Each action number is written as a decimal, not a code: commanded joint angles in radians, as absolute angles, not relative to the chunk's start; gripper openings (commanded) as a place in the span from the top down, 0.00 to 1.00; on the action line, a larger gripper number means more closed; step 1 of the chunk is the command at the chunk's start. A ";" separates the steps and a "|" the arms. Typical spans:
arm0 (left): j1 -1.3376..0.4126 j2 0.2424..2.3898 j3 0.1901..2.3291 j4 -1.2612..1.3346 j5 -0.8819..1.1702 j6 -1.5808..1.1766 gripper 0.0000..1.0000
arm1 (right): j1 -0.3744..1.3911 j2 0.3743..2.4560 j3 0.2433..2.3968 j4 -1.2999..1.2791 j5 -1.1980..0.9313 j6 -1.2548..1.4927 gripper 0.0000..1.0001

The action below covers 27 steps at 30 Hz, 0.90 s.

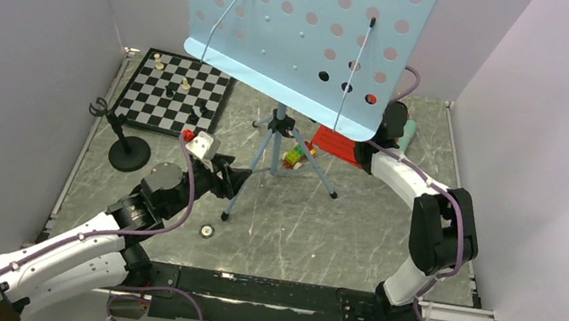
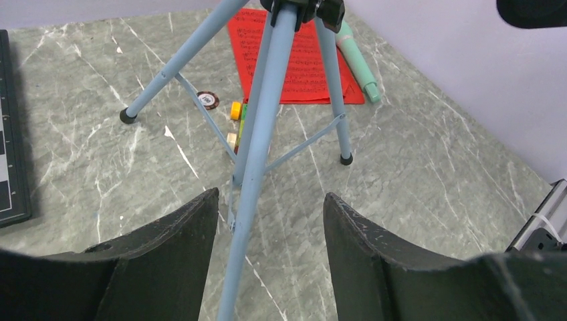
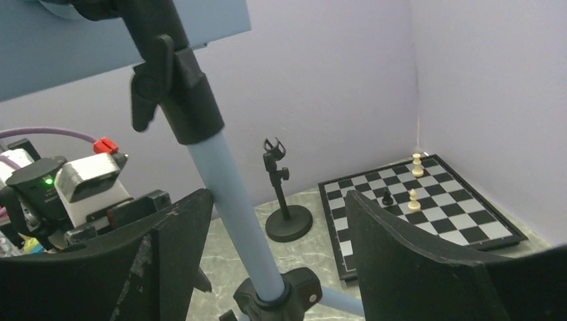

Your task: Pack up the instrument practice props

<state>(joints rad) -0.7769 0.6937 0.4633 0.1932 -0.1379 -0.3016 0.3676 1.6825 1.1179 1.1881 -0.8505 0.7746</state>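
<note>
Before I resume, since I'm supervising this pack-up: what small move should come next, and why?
Probably close the right gripper on the pole of the music stand: its jaws stand open either side of it, and the left gripper is open around a tripod leg.

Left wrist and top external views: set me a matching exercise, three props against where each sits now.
Things:
1 toy microphone
2 mic stand
3 music stand

Places:
A upright beside the chessboard
B lying beside the red pages
C one tripod leg between the fingers of the open left end effector

Pairs: 1-B, 2-A, 3-C
</note>
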 commanded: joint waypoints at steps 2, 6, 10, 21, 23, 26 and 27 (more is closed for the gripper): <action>-0.781 0.702 0.462 0.194 -0.154 -0.320 0.37 | 0.414 1.682 1.186 1.141 -0.887 0.708 0.26; -0.782 0.687 0.444 0.200 -0.159 -0.326 0.37 | 0.436 1.697 1.227 1.097 -0.898 0.691 0.31; -0.781 0.680 0.442 0.192 -0.164 -0.324 0.38 | 0.448 1.711 1.257 1.070 -0.908 0.682 0.32; -0.781 0.672 0.443 0.185 -0.165 -0.325 0.38 | 0.453 1.726 1.306 1.107 -0.920 0.747 0.43; -0.781 0.671 0.443 0.188 -0.166 -0.326 0.38 | 0.454 1.723 1.313 1.095 -0.920 0.746 0.42; -0.781 0.675 0.440 0.193 -0.163 -0.327 0.38 | 0.455 1.724 1.326 1.072 -0.925 0.746 0.49; -0.782 0.675 0.438 0.193 -0.163 -0.327 0.38 | 0.455 1.726 1.326 1.074 -0.926 0.751 0.55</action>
<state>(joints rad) -0.7769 0.6872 0.4427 0.1715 -0.1551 -0.3122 0.4534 1.7287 1.2747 1.0481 -0.9157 0.7414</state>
